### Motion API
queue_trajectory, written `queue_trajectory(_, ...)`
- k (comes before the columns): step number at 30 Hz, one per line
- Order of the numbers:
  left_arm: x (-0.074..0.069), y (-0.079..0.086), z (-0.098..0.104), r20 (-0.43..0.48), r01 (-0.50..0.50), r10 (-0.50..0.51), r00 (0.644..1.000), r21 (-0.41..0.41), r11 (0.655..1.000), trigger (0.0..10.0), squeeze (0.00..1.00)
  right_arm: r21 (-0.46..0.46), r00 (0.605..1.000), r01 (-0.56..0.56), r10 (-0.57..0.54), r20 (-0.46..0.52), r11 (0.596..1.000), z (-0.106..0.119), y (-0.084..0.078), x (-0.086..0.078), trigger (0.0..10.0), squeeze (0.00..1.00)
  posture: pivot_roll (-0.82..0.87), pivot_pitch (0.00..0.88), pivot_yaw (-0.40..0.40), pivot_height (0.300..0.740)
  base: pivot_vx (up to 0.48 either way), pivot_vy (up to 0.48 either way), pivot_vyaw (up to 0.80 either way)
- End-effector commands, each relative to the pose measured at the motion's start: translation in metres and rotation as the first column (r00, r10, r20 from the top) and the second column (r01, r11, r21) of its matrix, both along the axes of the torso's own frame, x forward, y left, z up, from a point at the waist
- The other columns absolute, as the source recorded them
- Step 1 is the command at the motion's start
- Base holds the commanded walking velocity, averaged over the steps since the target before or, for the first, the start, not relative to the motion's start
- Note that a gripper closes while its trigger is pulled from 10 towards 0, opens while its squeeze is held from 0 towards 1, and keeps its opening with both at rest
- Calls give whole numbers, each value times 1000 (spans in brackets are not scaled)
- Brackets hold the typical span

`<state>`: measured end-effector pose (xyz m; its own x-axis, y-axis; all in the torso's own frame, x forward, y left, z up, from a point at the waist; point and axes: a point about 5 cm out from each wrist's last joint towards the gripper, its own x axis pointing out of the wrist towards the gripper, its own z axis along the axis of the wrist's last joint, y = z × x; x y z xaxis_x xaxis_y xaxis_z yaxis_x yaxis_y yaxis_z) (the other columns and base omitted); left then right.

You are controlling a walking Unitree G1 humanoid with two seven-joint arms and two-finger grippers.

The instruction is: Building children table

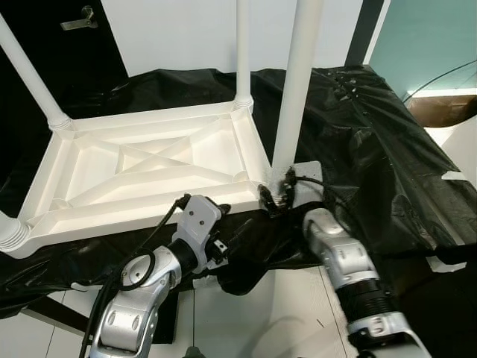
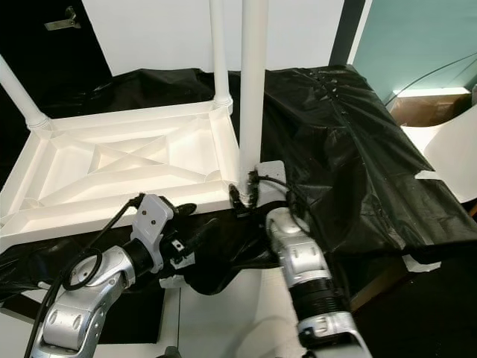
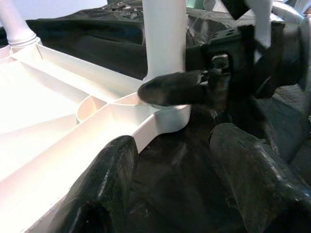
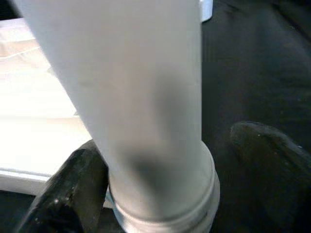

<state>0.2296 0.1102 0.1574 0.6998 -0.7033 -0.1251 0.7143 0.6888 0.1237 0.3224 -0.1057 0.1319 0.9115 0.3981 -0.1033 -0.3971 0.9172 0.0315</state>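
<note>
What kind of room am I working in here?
Probably an indoor home or workshop corner: an upturned white table top lies on black plastic sheeting over a raised surface, with white tiled floor below and a plain white wall behind.

Tops of table legs (image 1: 298,82) cut off by upper edge. Near-left corner of tabletop (image 1: 141,175) cropped at left edge. Right gripper (image 1: 277,198) contact with leg base obscured.

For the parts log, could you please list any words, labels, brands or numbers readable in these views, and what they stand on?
None can be read: the white table top, its table leg, the black sheet and both arms carry no legible text.
</note>
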Motion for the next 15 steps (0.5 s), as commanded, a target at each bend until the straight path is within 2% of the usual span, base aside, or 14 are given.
queue_trajectory(1,2,2,2,11,-56,56,998,-2,998,10000,0,-11,992,-113,114,57,993,10,-5,5,10000,847,54,33,9,740,0,0,0)
queue_trajectory(2,2,2,2,11,-56,56,998,-2,998,10000,0,-11,992,-113,114,57,993,10,-5,5,10000,847,54,33,9,740,0,0,0)
queue_trajectory(3,3,2,3,13,-57,57,998,-3,998,10000,0,-39,980,-183,185,78,982,14,-8,10,10000,0,53,35,10,740,0,0,0)
queue_trajectory(4,3,2,3,14,-58,58,998,-3,998,10000,0,-57,969,-226,230,87,973,16,-9,12,10000,0,53,34,10,740,0,0,0)
queue_trajectory(7,3,2,3,14,-58,58,998,-3,998,10000,0,-74,957,-267,273,97,961,19,-10,16,10000,0,56,35,11,740,0,0,0)
queue_trajectory(9,2,2,3,15,-58,58,998,-2,998,10000,0,-103,932,-338,348,104,936,25,-7,24,10000,0,64,30,8,740,0,0,0)
queue_trajectory(13,2,3,3,14,-59,59,998,0,998,10000,0,-121,905,-404,415,90,907,27,-4,28,10000,0,67,28,8,740,0,0,0)
queue_trajectory(15,3,3,4,18,-62,62,998,1,998,10000,0,-160,869,-477,491,60,864,24,3,31,10000,0,72,23,7,740,0,0,0)
